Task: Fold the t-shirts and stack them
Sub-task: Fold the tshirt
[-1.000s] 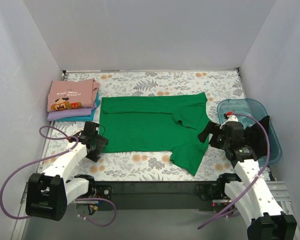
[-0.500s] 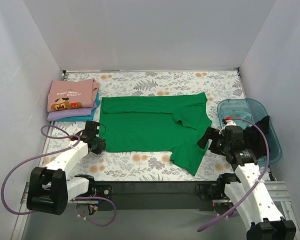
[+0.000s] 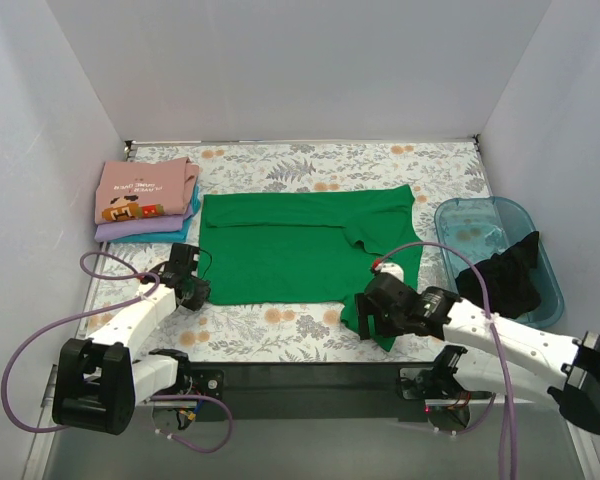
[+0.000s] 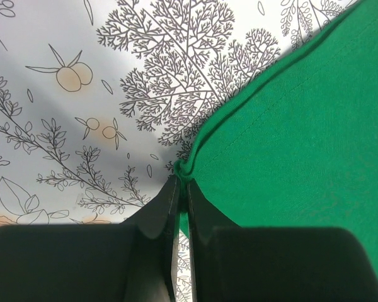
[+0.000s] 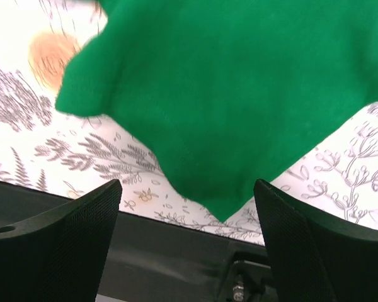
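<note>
Floral table [image 3: 280, 165], L jaws pinch green tee [image 3: 280, 250] corner, sleeve [image 3: 351, 313] partly hidden

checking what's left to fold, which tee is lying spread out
The bright green t-shirt, spread open mid-table; the pink tee tops a folded stack at left, and a dark one is bunched in the bin.

Bare worktop [image 3: 310, 160] ran open beyond the green t-shirt [image 3: 290, 250] to the far wall [image 3: 300, 70]. A folded stack [image 3: 145, 200] blocked the far-left corner; bin [image 3: 475, 222] holding a dark tee [image 3: 505, 280] blocked the right edge. Near strip before the hem was narrow, right gripper [image 3: 365, 320] sitting across its right end.
</note>
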Robot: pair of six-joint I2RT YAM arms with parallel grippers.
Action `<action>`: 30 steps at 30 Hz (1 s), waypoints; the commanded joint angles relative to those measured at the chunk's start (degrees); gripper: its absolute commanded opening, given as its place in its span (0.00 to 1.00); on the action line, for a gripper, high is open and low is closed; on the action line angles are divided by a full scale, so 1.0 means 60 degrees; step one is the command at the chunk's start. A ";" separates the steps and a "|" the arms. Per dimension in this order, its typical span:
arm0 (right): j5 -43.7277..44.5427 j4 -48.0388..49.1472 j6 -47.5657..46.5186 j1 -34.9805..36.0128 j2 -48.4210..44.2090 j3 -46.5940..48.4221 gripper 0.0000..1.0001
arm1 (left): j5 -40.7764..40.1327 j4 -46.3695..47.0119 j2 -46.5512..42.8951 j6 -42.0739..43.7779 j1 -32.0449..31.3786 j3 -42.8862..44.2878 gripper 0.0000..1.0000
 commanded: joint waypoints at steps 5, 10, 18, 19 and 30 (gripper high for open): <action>0.1562 -0.1204 0.1687 0.1572 0.1425 0.0502 0.84 | -0.0167 -0.0080 -0.0099 0.0155 0.0063 0.0287 0.00; 0.2044 -0.1116 0.1877 0.1572 0.1893 0.0385 0.71 | 0.0023 0.0022 -0.0085 0.0243 0.0063 0.0258 0.00; 0.2440 -0.0121 0.1585 0.1368 0.2085 0.0179 0.36 | 0.0141 -0.0123 -0.0026 0.0214 0.0063 0.0316 0.00; 0.2513 -0.0019 0.1425 0.1338 0.2085 0.0223 0.31 | 0.0155 -0.0153 -0.0026 0.0229 0.0063 0.0345 0.00; 0.3217 -0.0003 0.0430 0.0388 0.1631 0.1203 0.01 | 0.0536 -0.0241 -0.0202 0.0463 0.0063 0.0901 0.00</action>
